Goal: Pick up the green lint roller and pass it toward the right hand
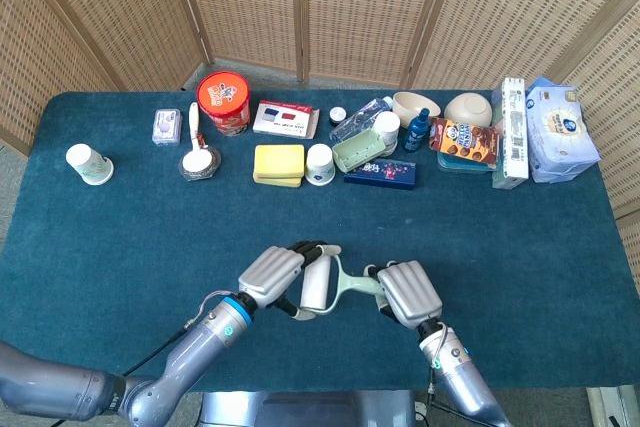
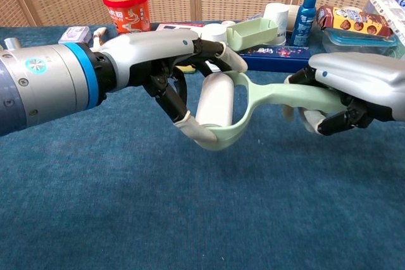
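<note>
Roller (image 2: 218, 109) held off the table, drum end pinched by left hand (image 2: 168, 61), handle reaching into right hand (image 2: 354, 90), fingers curled around it. Best confirm right's grasp firm before loosening left.

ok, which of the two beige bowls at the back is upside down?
The right-hand bowl, beside the snack bag: it shows a domed back. The other bowl, behind the blue bottle, sits rim up with its hollow visible.
</note>
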{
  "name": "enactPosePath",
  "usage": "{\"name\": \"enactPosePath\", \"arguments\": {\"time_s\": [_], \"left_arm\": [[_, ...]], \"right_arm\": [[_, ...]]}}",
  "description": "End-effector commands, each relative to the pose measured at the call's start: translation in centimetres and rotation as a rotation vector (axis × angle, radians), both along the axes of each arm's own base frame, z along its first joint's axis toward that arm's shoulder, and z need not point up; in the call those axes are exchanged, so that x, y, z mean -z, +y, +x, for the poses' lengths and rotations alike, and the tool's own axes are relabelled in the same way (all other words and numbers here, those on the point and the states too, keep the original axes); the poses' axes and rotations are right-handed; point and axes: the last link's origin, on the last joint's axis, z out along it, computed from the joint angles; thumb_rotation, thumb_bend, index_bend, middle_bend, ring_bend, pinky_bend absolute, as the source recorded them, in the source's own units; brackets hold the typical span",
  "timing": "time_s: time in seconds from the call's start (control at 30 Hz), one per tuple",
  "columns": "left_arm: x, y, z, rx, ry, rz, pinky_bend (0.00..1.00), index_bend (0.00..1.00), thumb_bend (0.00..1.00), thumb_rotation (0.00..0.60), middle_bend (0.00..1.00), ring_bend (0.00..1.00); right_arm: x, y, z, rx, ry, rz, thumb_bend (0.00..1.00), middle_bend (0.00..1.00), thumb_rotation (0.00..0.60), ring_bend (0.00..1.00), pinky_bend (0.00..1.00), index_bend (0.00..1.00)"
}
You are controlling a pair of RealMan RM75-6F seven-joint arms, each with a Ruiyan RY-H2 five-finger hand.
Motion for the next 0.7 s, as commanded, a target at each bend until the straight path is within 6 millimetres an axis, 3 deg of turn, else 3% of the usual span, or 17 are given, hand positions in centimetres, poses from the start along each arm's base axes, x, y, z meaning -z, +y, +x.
{"name": "enactPosePath", "arguments": {"time_s": [0.03,0.23,0.47,0.7], "left_arm": [[0.05,-0.03,0.09,-0.002,-0.006,0.0,0.46,0.34,0.0,0.6,0.39,0.37],[0.21,-0.12,0.24,-0.003,-0.013,-0.001,0.46,0.34,0.0,0.6,0.39,0.37],[0.04,-0.29,0.01,-0.013,-0.006,-0.013,0.46,0.31,0.0,0.6,0.35,0.32],[0.03,-0.5,-0.47,-0.025,0.024,-0.074,0.38,0.21,0.0,0.6,0.15,0.14]], "right_arm": [[0.06,0.11,0.08,0.008,-0.008,0.019,1.0,0.76,0.6,0.72,0.92,0.64],[0.14,0.27,0.16,0.023,-0.006,0.035,1.0,0.8,0.6,0.79,0.98,0.7],[-0.23,0.07,-0.07,0.054,-0.021,0.033,1.0,0.8,0.6,0.8,0.99,0.71],[-0.75,-0.01,-0.23,0.06,-0.045,0.035,1.0,0.8,0.6,0.8,0.99,0.71]]}}
